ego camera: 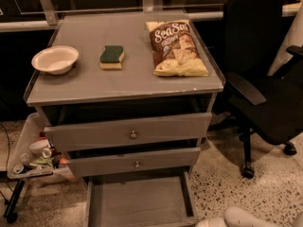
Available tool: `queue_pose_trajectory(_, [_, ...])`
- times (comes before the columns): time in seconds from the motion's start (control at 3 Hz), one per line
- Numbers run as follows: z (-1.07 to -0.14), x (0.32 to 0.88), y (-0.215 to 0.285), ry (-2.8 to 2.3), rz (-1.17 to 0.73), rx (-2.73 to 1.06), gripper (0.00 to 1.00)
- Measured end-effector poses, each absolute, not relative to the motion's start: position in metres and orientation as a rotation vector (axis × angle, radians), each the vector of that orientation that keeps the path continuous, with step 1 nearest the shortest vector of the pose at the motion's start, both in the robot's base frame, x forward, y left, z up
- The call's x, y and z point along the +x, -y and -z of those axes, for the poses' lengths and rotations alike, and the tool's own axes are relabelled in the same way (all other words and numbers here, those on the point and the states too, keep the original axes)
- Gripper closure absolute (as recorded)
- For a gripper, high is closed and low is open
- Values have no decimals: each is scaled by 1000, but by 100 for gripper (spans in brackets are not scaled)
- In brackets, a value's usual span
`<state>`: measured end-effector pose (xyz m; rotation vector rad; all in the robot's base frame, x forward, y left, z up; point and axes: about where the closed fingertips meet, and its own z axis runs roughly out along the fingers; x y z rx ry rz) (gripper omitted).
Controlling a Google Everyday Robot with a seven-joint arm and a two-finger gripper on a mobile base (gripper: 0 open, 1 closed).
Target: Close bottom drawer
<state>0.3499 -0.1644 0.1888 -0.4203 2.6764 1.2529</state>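
The grey cabinet (pixel 125 86) has three drawers. The bottom drawer (pixel 137 200) is pulled far out toward me, and its empty floor and side walls show. Its front panel lies at the frame's lower edge, and its knob is out of view. The two taller drawers above, top (pixel 130 131) and middle (pixel 135 162), stick out a little, each with a small round knob. A white rounded part of my gripper (pixel 236 217) shows at the bottom right edge, just right of the open drawer's front corner and low over the floor.
On the cabinet top sit a white bowl (pixel 55 59), a green-and-yellow sponge (pixel 112 56) and a SeaSalt chip bag (pixel 176 47). A black office chair (pixel 265 79) stands close on the right. A low tray stand (pixel 28 167) with clutter is on the left. The floor is speckled.
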Motion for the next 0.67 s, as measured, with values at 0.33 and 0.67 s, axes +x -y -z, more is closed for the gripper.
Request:
queue_pose_trajectory(0.33, [-179,367,157,-2650,-1243,-388,100])
queue_pose_trajectory(0.67, [-174,389,154,-2636,-1202,-380,100])
